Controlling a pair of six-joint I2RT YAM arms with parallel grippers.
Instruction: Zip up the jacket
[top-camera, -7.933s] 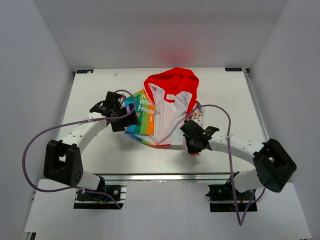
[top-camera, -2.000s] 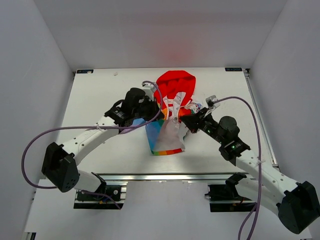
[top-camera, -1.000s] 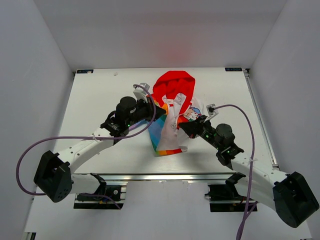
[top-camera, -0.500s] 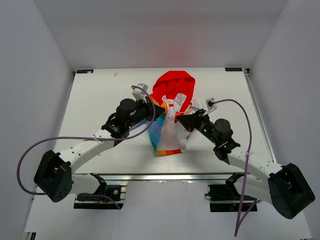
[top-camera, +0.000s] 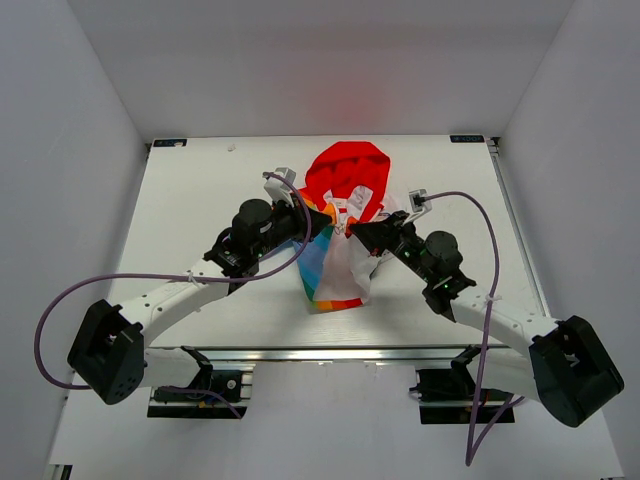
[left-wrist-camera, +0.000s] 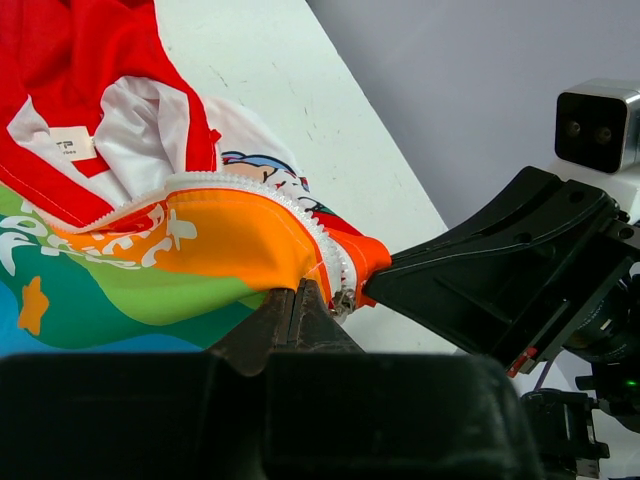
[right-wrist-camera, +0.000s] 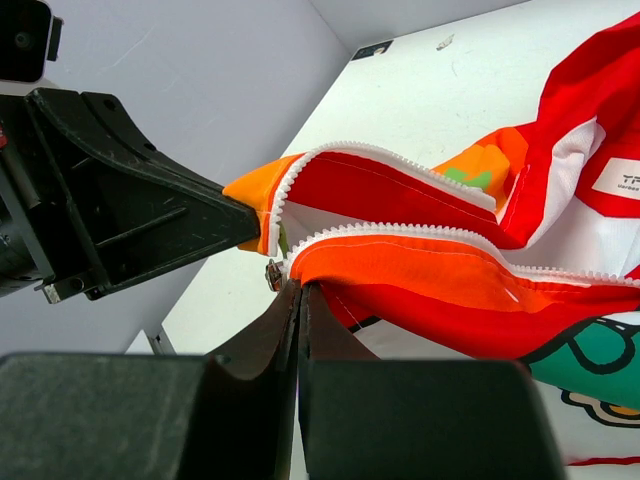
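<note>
Found the jacket (top-camera: 345, 178) bunched in the middle of the table (top-camera: 190, 200), red hood toward the far edge, rainbow and white panels trailing toward the arms. Noted both grippers meeting nose to nose over its front, just below the hood. Saw the left gripper (left-wrist-camera: 297, 302) clenched on the orange-and-green front edge, white zipper teeth (left-wrist-camera: 240, 181) arching just above the fingertips. Saw the right gripper (right-wrist-camera: 300, 296) pinched tight on the other front edge, orange and red, directly under its own row of teeth. Spotted a small metal piece (right-wrist-camera: 272, 273) between the two held edges, possibly the zipper slider, too small to be sure. Found the two rows of teeth apart, with white lining and a label (right-wrist-camera: 626, 178) showing in the gap.
</note>
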